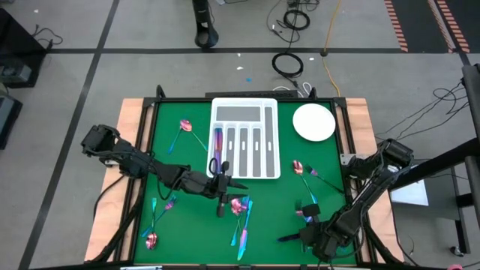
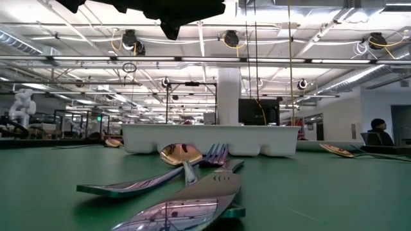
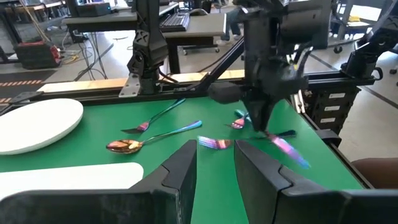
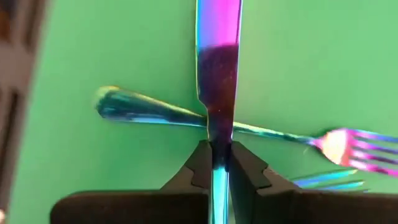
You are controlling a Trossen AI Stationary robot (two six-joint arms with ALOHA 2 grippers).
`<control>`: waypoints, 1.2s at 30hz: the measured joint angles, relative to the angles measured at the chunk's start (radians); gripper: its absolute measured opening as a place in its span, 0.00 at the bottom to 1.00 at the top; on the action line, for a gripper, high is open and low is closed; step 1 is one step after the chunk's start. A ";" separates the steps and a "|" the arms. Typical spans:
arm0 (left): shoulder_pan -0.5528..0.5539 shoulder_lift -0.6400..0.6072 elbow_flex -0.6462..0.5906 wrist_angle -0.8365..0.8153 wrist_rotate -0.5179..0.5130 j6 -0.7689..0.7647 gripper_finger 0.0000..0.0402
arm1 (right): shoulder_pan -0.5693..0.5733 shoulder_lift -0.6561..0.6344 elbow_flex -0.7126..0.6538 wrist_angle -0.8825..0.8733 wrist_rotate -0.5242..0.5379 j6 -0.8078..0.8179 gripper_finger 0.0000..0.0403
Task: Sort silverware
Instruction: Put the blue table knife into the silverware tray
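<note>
Knife (image 4: 217,68), flat iridescent blade, pinched between right fingers (image 4: 198,168); slim fork (image 4: 261,132) crossing beneath; left fingers (image 3: 183,171) spread, empty.

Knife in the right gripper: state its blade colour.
The knife shades from bright pink into dark purple, teal-blue near the right gripper; right wrist view shows it best.

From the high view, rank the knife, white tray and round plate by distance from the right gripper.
1. Knife: clamped in the right gripper, near the table's front right.
2. White tray: middle back, to its left.
3. Round plate: back right, slightly farther.
</note>
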 joint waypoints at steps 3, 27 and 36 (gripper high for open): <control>0.000 0.000 0.000 0.000 0.000 0.000 0.27 | 0.000 -0.042 0.006 0.022 0.082 0.003 0.02; 0.001 0.063 0.000 0.203 -0.003 -0.077 0.27 | -0.067 -0.349 0.007 0.194 0.949 -0.028 0.02; 0.021 0.206 -0.001 0.638 -0.202 -0.001 0.27 | -0.246 -0.279 0.007 0.201 1.009 -0.028 0.02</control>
